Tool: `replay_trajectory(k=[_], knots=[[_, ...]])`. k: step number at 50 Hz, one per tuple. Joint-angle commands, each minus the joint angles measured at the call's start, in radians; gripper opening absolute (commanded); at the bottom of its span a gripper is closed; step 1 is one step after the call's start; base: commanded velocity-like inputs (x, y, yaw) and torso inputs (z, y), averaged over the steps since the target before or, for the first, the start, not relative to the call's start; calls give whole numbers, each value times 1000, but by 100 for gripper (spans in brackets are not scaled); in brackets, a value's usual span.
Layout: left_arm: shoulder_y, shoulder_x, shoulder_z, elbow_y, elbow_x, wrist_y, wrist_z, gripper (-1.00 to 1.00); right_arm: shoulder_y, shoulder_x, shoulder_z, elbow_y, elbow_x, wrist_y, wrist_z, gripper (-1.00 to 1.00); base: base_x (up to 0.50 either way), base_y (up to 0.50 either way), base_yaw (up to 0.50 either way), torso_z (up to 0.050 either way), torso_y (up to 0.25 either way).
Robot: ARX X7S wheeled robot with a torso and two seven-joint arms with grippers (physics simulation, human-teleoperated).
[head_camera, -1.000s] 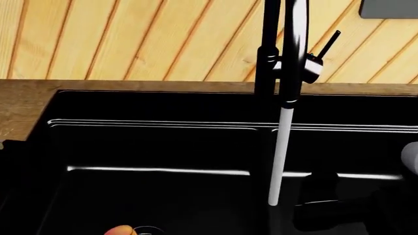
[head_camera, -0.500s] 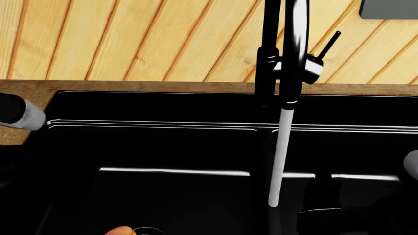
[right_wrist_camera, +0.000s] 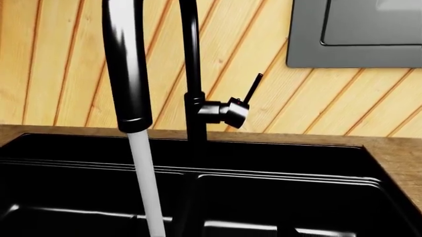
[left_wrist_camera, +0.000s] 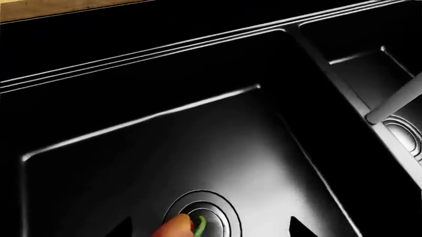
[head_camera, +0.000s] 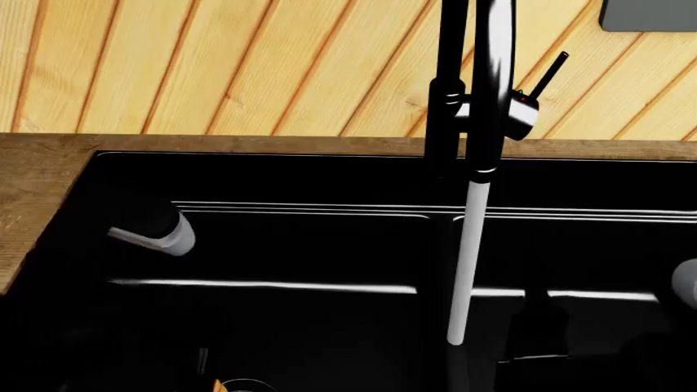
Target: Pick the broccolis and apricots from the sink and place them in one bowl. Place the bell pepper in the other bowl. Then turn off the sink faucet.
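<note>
An orange bell pepper (left_wrist_camera: 177,228) with a green stem lies by the drain (left_wrist_camera: 218,210) of the left basin. In the head view only a sliver of the bell pepper (head_camera: 219,385) shows. My left gripper (left_wrist_camera: 207,229) hangs open just over it, one dark fingertip on each side. The black faucet (head_camera: 479,82) runs a white stream (head_camera: 466,253); its lever (head_camera: 550,69) tilts up to the right. My right gripper (head_camera: 534,327) is held above the right basin, facing the faucet (right_wrist_camera: 128,64) and lever (right_wrist_camera: 252,89), open and empty. Broccolis, apricots and bowls are out of view.
The black double sink (head_camera: 273,175) is set in a wooden counter (head_camera: 44,171), with a plank wall behind. A divider (left_wrist_camera: 336,84) separates the basins. A dark panel (right_wrist_camera: 356,34) hangs on the wall at the right.
My left arm has swung in from the left edge and down into the left basin, now covering most of the pepper in the head view. The right arm has barely shifted.
</note>
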Motion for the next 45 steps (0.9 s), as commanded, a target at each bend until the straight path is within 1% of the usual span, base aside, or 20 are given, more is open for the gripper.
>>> replay_trajectory(k=[1,5,13,20,21,31,35,41,45], knots=[[-5,46,55,-91,68,-9,55,100,-10,-19,1,7,-15,4,-14,100,0,0,0,0,0],[3,45,65,-106,72,-17,79,100,-10,-21,2,7,-16,3,-16,100,0,0,0,0,0],[19,60,99,-142,133,-9,119,100,-42,-13,9,3,-21,-22,-15,100,0,0,0,0,0],[25,78,122,-161,167,-3,130,100,-56,-23,5,9,-32,-30,-22,100,0,0,0,0,0],[30,90,129,-174,178,2,134,100,-58,-24,5,11,-33,-31,-22,100,0,0,0,0,0],[37,123,182,-249,264,20,199,100,-69,-32,5,15,-38,-39,-26,100,0,0,0,0,0],[39,131,211,-280,317,36,246,100,-73,-31,5,13,-40,-39,-27,100,0,0,0,0,0],[48,141,221,-292,321,36,240,100,-111,-6,19,-3,-37,-69,-17,100,0,0,0,0,0],[57,148,231,-307,333,43,245,100,-109,-8,20,-2,-39,-67,-19,100,0,0,0,0,0]])
